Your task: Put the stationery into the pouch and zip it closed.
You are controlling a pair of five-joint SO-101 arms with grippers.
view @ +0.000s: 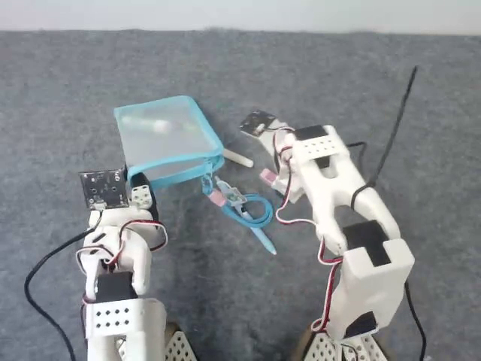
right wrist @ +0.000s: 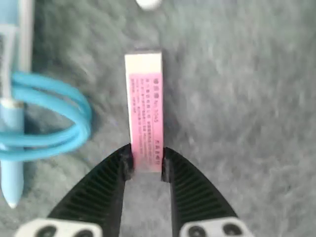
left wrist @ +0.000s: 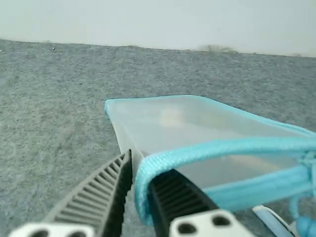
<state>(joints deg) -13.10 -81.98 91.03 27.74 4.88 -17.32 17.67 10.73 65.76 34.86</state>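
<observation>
The surface is a grey, felt-like mat that covers the whole work area; a pale wall borders its far edge. At the left, the left hand is clenched on the near rim of the pouch, with the blue trim pinched between its two ribbed jaws. The pouch is left of centre, its near rim held up off the surface. It is translucent with blue edging, and its opening faces the arms. A pale item shows through the pouch wall near the far side; its kind cannot be told. A white stick lies just beside the right near corner of the pouch. Near that corner, toward the arms, a blue strap forms a loop on the surface, and a blue pen lies across the loop, touching it. At the right, the right hand grasps a pink eraser by one end, one jaw on each long side; whether the eraser rests on the surface cannot be told. The eraser is near the strap but apart from it. Wide stretches of bare surface lie left of the pouch and between the pouch and the wall. A black cable runs over the surface to the right of the right arm.
</observation>
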